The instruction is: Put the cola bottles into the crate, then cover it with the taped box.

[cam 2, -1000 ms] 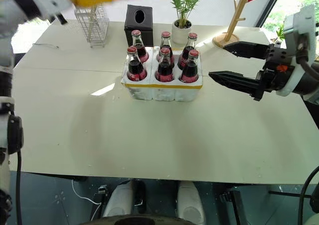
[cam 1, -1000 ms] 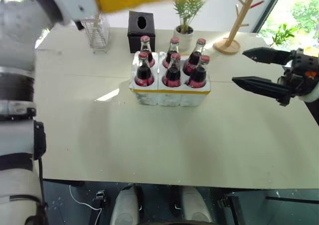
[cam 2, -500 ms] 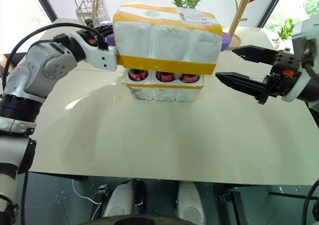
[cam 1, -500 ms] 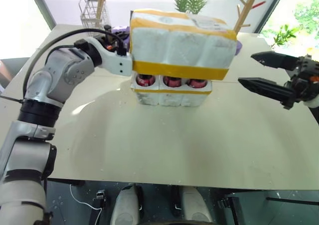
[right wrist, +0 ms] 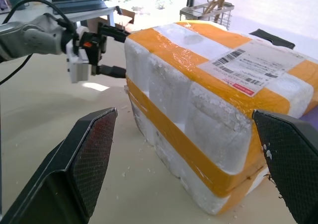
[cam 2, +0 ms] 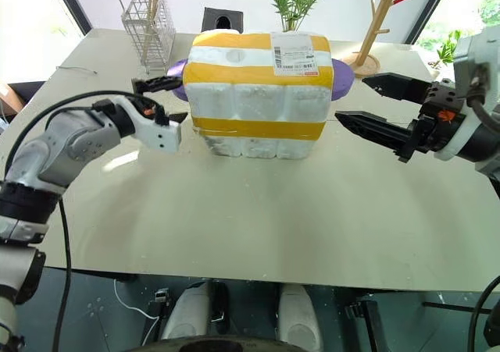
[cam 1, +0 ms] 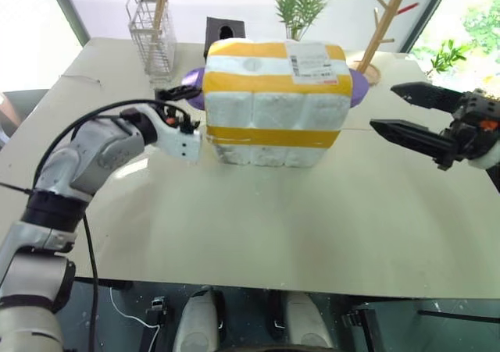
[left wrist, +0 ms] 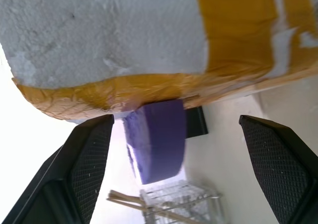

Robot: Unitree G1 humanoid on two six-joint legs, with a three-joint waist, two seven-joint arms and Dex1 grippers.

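The taped box [cam 1: 269,94], white styrofoam with wide yellow stripes and a shipping label on top, sits down over the crate [cam 1: 266,156], whose white lower wall shows under the yellow band. The cola bottles are hidden beneath the box. My left gripper [cam 1: 186,112] is open at the box's left end, its fingers [left wrist: 84,169] spread beside the corner with nothing held. Off to the box's right, my right gripper [cam 1: 394,112] hovers open and apart from it; the right wrist view looks at the box [right wrist: 208,110] between its wide fingers [right wrist: 84,154].
Something purple [cam 1: 358,87] pokes out behind the box at both ends. Along the back of the table [cam 1: 258,235] stand a wire rack [cam 1: 150,40], a black tissue box [cam 1: 223,28], a potted plant [cam 1: 297,5] and a wooden stand [cam 1: 383,32].
The left arm came down with the taped box and set it over the crate, hiding the bottles. Its gripper then opened and let go. The right gripper stayed in place, open.
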